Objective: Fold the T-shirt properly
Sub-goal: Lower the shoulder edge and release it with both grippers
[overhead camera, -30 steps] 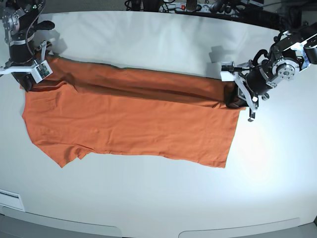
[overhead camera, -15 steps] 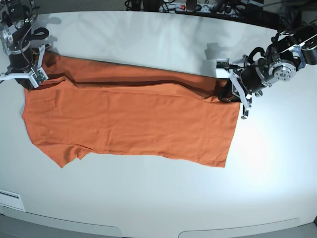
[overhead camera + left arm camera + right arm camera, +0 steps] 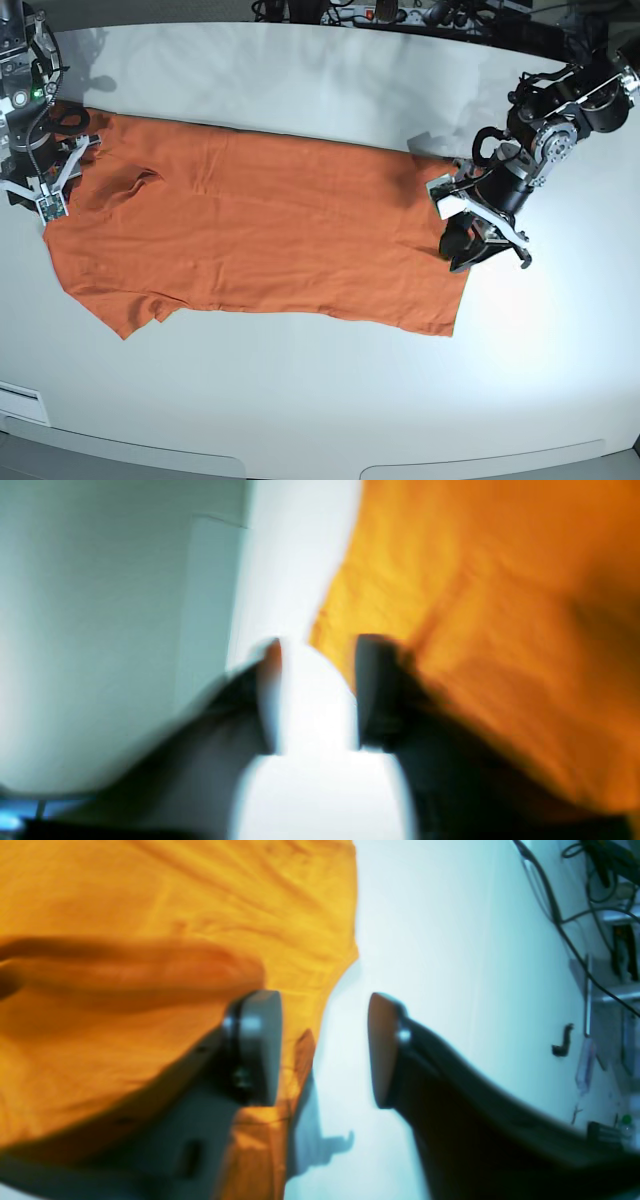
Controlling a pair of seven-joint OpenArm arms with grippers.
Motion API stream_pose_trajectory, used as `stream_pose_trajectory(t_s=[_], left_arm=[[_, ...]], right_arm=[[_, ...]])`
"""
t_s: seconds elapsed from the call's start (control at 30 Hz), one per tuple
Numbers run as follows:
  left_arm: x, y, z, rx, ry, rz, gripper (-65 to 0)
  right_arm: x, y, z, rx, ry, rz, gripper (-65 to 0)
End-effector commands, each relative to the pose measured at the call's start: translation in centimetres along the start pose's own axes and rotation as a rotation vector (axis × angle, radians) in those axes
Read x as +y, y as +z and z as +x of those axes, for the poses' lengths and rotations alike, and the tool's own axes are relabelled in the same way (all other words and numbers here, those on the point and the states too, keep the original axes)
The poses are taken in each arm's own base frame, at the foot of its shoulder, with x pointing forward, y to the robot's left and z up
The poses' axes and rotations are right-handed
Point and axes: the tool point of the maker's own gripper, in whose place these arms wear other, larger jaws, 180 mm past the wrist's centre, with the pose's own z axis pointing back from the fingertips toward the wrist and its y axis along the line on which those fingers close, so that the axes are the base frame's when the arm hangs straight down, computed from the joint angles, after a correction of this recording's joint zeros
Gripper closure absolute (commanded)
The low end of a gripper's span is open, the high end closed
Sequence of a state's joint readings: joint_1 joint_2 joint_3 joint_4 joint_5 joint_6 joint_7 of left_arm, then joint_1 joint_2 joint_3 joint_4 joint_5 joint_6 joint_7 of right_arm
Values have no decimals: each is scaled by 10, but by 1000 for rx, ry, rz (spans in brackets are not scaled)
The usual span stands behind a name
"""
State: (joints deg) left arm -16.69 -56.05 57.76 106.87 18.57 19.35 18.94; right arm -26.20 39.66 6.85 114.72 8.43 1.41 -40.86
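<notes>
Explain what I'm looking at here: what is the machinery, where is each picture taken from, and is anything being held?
This is a robot with two arms at a white table. The base view looks down on the whole scene; the other two pictures come from cameras mounted at each arm's wrist, looking along its fingers. An orange T-shirt lies spread flat on the table. The right gripper is at the shirt's end on the picture's left; the left gripper is at the opposite end. In the right wrist view, the right gripper has its jaws apart with nothing between them. The left wrist view is blurred, but the left gripper also shows a gap with only table and a corner of the shirt visible beyond it. So neither arm holds the shirt.
</notes>
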Motion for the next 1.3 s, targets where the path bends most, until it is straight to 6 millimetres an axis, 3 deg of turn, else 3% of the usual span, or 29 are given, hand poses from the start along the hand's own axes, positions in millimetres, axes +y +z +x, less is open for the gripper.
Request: stream_pose_trajectory(t_s=[0.0,0.03,0.13,0.2,0.3,0.37,0.5,0.6,0.77,0.9,1.07,1.27], left_arm=[[17,2,4,-22,-3,62,0],[18,3,3,-21,6,76,0],[9,4,5,-23,7,42,0],[-4,2,7,-23,-5,-20,0],[-39,2,12,-29,16,-207,0],[-61,-3,10,-23,17,-325,0],[-76,-25,17,-26,102,-420,0],[-101,-25,19,-19,136,-526,0],[-141,-1,11,4,130,-680,0],[-159,19,8,25,121,-755,0],[-178,66,12,16,120,-841,0],[-177,99,26,-29,107,-881,0]], right_arm=[[-12,4,13,-40,13,-38,-86],[-14,5,13,-34,2,-48,0],[-10,7,13,-22,-12,-32,0],[4,8,13,-22,1,45,0],[32,12,5,-11,39,189,0],[45,12,-4,8,71,246,0],[47,-1,-22,51,22,267,0],[53,-10,-52,125,35,309,0],[63,-14,-104,278,41,371,0],[66,-7,-118,334,51,376,0],[86,27,-143,394,76,421,0],[98,57,-149,406,93,428,0]])
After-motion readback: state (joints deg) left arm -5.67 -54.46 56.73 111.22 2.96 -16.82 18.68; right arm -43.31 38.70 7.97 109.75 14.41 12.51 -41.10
